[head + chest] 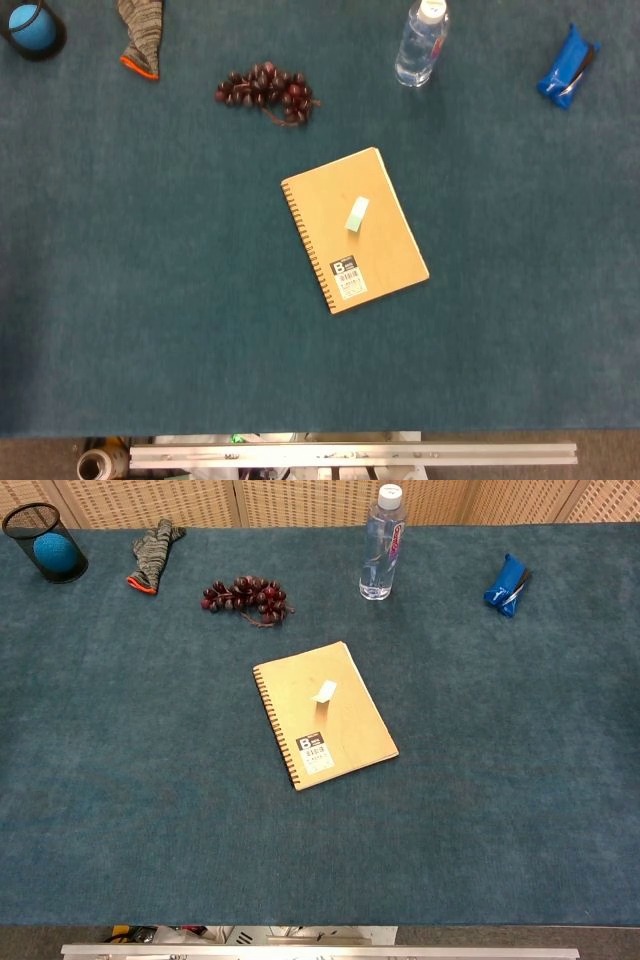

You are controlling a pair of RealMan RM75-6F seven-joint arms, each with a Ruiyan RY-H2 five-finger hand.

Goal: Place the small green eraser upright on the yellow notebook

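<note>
We see a black mesh cup (42, 540) at the counter's (150, 810) far left corner holding a blue ball (52, 550). The small green eraser (356, 214) stands upright on the yellow notebook (385, 265), mid-counter. Beyond lie a grey knit glove, grapes (243, 597), a water bottle (379, 544) and a blue packet (504, 585). We see neither robot hand.

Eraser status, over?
Both hands out of view. Small green eraser standing upright on the yellow notebook, nothing touching it. Nothing in the way: grapes and bottle sit well clear.
</note>
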